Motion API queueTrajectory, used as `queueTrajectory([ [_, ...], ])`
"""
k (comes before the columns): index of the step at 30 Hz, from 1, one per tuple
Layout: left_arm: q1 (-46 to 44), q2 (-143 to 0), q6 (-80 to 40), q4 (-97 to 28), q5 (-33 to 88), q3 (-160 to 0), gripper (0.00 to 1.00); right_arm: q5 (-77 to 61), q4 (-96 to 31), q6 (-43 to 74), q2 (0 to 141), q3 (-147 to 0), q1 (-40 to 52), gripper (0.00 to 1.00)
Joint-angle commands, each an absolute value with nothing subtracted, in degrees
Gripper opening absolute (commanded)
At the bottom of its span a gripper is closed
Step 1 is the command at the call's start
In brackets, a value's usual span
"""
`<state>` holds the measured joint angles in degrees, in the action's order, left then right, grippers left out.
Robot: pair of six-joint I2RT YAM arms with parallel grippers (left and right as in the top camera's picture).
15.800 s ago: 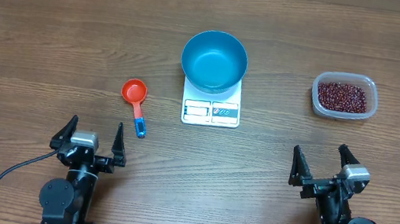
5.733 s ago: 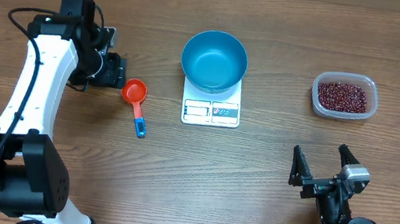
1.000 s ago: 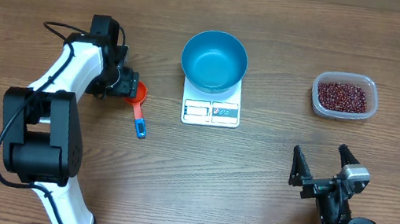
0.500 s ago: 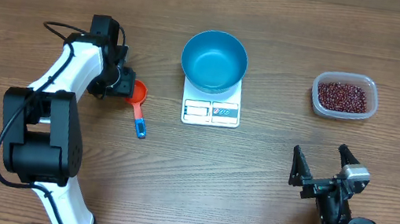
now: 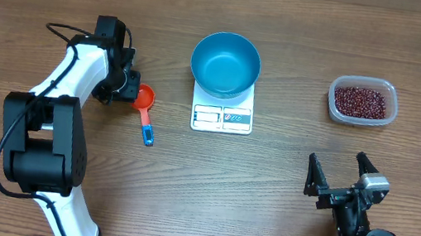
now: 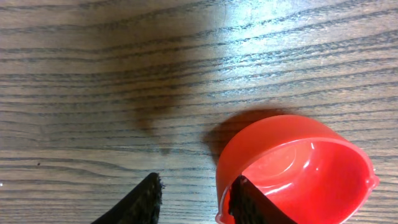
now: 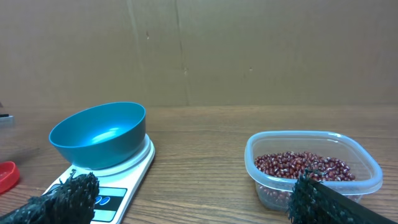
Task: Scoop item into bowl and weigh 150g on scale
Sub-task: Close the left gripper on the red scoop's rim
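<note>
The red measuring scoop [image 5: 143,97] with a blue handle lies on the table left of the scale. My left gripper [image 5: 129,89] is down at its cup. In the left wrist view the left gripper [image 6: 196,202] straddles the wall of the scoop [image 6: 298,162]: one finger is inside the cup, the other outside with a gap to the wall. The blue bowl [image 5: 225,63] sits empty on the white scale [image 5: 223,117]. The dark red beans [image 5: 361,100] fill a clear tub at the right. My right gripper [image 5: 340,175] rests open near the front edge, holding nothing.
In the right wrist view the bowl [image 7: 99,134] on the scale [image 7: 118,186] is ahead to the left, and the clear tub [image 7: 360,180] of beans [image 7: 305,165] is ahead to the right. A brown cardboard wall [image 7: 249,50] backs the table.
My left gripper's jaws have narrowed around the scoop's wall over the last second. The scoop, bowl, tub and right arm stay where they were.
</note>
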<state>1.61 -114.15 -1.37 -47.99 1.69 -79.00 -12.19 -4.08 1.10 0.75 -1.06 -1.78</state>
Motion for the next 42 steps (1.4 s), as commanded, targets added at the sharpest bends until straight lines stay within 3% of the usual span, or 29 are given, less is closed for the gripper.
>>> queueTrajectory([
  [1,1.7,-115.0,-1.5,-47.8,2.6,-78.4,0.36,-12.1,-3.7,1.3,0.8,-0.4,-2.0,1.0],
  [11,1.7,-115.0,-1.5,-47.6,2.6,-78.3,0.18,-12.1,-3.7,1.3,0.8,-0.4,-2.0,1.0],
  [19,1.7,-115.0,-1.5,-47.5,2.6,-78.4,0.14,-12.1,-3.7,1.3,0.8,-0.4,-2.0,1.0],
  [22,1.7,-115.0,-1.5,-47.5,2.6,-78.4,0.05,-12.1,-3.7,1.3,0.8,-0.4,-2.0,1.0],
  [42,1.6,-114.5,-3.9,-50.1,8.8,-78.5,0.04,-12.1,-3.7,1.3,0.8,-0.4,-2.0,1.0],
])
